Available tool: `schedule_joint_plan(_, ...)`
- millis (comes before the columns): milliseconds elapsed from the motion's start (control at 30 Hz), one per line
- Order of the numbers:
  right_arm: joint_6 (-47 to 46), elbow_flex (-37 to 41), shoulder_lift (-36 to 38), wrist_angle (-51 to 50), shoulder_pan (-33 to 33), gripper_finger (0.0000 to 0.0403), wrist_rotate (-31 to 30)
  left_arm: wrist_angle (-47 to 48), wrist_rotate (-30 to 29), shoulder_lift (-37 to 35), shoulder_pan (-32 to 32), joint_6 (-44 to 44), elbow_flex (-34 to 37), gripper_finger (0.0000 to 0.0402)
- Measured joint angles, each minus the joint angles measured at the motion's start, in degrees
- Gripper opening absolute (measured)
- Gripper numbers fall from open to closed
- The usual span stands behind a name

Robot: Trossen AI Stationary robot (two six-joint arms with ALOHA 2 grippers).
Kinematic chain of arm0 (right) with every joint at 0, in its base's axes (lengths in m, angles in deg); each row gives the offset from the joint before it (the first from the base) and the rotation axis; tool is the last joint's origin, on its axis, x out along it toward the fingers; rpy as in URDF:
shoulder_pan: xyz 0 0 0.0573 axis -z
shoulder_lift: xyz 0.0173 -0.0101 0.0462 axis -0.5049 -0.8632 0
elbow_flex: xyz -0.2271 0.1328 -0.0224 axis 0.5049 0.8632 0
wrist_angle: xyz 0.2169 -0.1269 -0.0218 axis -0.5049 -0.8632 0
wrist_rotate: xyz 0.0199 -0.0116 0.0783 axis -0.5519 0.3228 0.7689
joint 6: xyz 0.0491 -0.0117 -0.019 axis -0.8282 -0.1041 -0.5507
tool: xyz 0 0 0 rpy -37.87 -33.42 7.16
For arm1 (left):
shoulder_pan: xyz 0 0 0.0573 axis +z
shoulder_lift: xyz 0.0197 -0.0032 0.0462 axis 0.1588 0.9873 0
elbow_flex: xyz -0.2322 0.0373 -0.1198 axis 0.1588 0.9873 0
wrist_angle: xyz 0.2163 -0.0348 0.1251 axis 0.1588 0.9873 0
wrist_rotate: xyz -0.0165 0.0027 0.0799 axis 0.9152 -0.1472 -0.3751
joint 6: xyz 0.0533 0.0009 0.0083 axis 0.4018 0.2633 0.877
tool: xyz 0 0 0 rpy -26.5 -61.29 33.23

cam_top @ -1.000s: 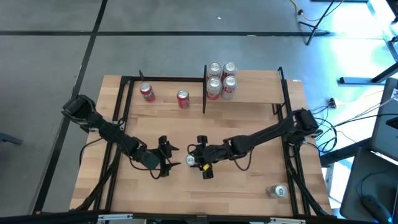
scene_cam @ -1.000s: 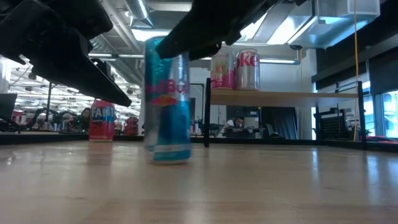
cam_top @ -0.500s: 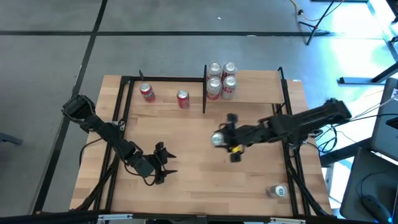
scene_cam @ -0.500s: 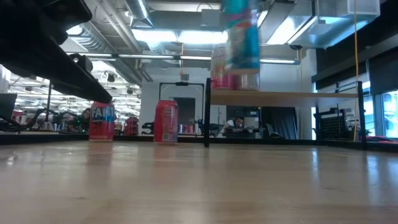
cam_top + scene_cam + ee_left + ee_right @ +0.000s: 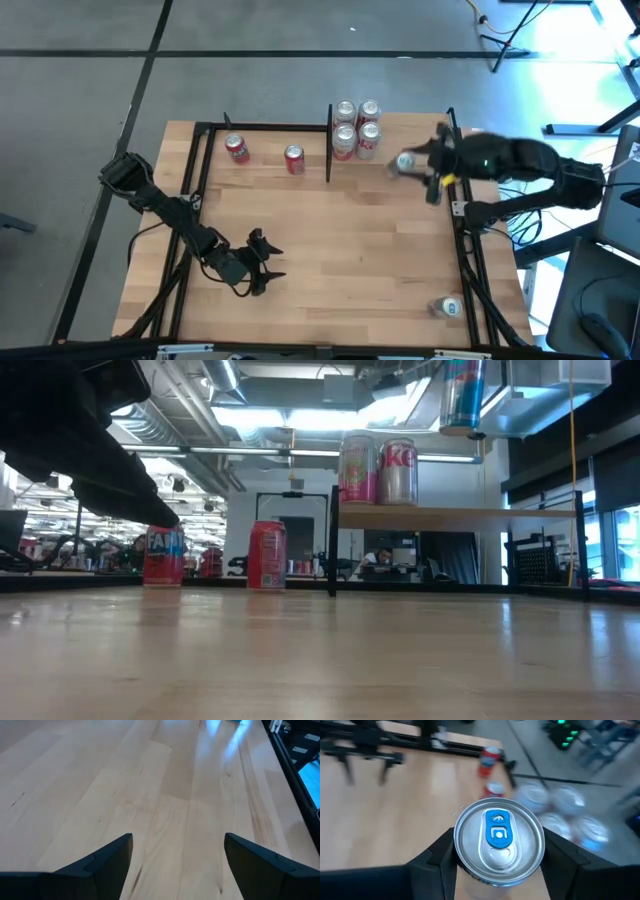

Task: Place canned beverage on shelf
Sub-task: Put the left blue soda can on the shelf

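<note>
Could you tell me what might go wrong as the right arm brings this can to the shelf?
The blue can, held in the right gripper, may knock the four cans already grouped on the shelf. It hangs high above the shelf board, so an early release could tip it. A black post stands close to the arm.

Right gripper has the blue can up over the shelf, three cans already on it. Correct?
Not quite: four silver-topped cans stand on the raised light-wood shelf, per the high view. The right gripper does hold the tall blue can above it.
</note>
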Motion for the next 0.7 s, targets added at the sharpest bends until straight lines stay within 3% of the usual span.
schedule_joint_plan(200,6.2,0.0,0.2,0.1,17.1,0.0194,10.1,0.0,0.0,0.0,0.0,-1.2,0.0,0.0299)
schedule_joint_plan(467,14.2,0.0,-6.6,2.6,37.7,0.0194,30.4,0.0,-1.5,0.0,0.0,-1.1,0.0,0.0299)
schedule_joint_plan(700,19.1,0.0,-12.6,3.4,50.1,0.0195,41.7,0.0,-1.6,0.0,0.0,-0.9,0.0,0.0299)
